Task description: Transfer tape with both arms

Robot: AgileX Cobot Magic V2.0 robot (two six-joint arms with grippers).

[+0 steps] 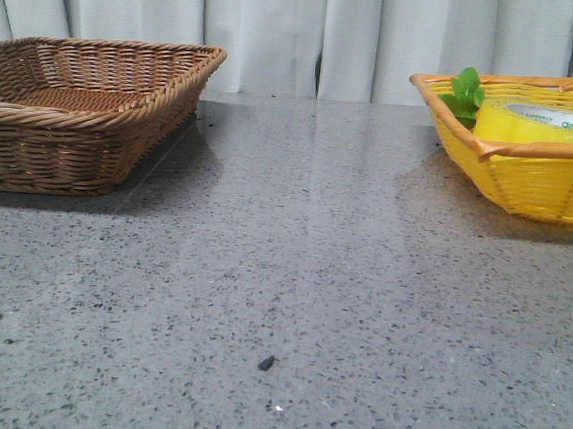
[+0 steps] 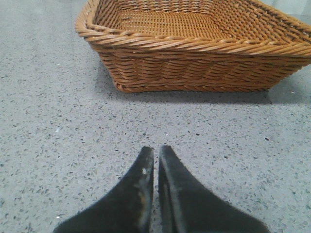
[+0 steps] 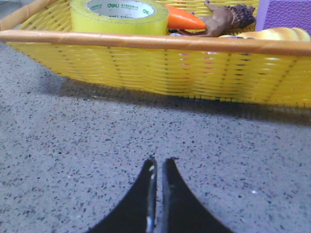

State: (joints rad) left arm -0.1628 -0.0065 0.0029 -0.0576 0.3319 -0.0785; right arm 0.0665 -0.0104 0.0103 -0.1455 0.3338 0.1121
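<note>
The yellow tape roll (image 1: 540,124) with a white core and green lettering lies flat in the yellow basket (image 1: 530,181) at the far right. It also shows in the right wrist view (image 3: 119,17), beyond the basket's near rim. My right gripper (image 3: 159,162) is shut and empty over the grey table, short of that basket. My left gripper (image 2: 155,151) is shut and empty over the table, short of the brown wicker basket (image 2: 194,58). Neither gripper shows in the front view.
The brown wicker basket (image 1: 75,111) stands at the far left, nothing visible in it. The yellow basket (image 3: 160,68) also holds an orange carrot (image 3: 183,19) with green leaves (image 1: 467,92), a brown toy (image 3: 226,20), a purple box (image 3: 284,14). White curtain behind.
</note>
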